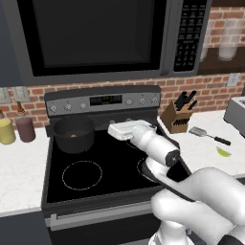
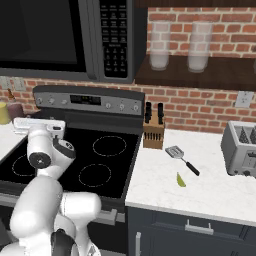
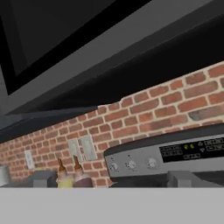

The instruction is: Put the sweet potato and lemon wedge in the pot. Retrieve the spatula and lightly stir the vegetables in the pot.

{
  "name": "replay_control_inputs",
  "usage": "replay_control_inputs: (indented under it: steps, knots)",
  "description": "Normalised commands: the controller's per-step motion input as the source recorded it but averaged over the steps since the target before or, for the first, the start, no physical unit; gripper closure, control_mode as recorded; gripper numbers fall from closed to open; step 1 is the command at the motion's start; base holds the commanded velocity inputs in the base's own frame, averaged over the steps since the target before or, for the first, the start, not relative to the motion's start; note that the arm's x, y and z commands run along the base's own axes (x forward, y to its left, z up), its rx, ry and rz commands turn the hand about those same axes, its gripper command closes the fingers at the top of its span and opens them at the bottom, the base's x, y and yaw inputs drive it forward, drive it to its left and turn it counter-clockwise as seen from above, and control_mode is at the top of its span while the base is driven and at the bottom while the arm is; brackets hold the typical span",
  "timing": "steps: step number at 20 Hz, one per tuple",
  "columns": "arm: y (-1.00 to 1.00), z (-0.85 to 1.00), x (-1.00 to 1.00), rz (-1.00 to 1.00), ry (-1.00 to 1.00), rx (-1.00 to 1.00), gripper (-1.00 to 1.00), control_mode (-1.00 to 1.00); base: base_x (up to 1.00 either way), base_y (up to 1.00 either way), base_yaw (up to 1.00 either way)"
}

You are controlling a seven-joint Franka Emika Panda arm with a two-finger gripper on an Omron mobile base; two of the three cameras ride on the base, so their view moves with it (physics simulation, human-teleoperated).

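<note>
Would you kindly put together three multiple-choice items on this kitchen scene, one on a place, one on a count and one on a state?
1. Where does the lemon wedge lie?
A. In the pot
B. On the white counter right of the stove, near the spatula
C. On a burner

2. How many jars stand on the counter left of the stove?
A. Two
B. Four
C. None

3. What is the state of the pot?
A. Upside down
B. Upright on the back left burner, an orange-brown lump inside
C. Hanging from the gripper

Answers:
1 B: the wedge rests on the counter just in front of the spatula.
2 A: one yellow jar and one maroon jar.
3 B: the sweet potato shows inside the upright pot.
</note>
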Motion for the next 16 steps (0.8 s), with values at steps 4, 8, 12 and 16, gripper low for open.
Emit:
replay_control_inputs:
  steps: [4,8,12,16]
  knots:
    - [-0.48,1.00,-0.74,-0.06,0.22,0.01,-1.00,-1.00,0.00,0.00,0.00]
    - [-0.53,1.00,-0.69,-0.08,0.28,0.00,-1.00,-1.00,0.00,0.00,0.00]
    - [-0.72,0.63,-0.46,-0.12,0.30,-0.09,-1.00,-1.00,0.00,0.00,0.00]
    - [-0.98,0.07,-0.09,-0.17,0.31,-0.17,-1.00,-1.00,0.00,0.00,0.00]
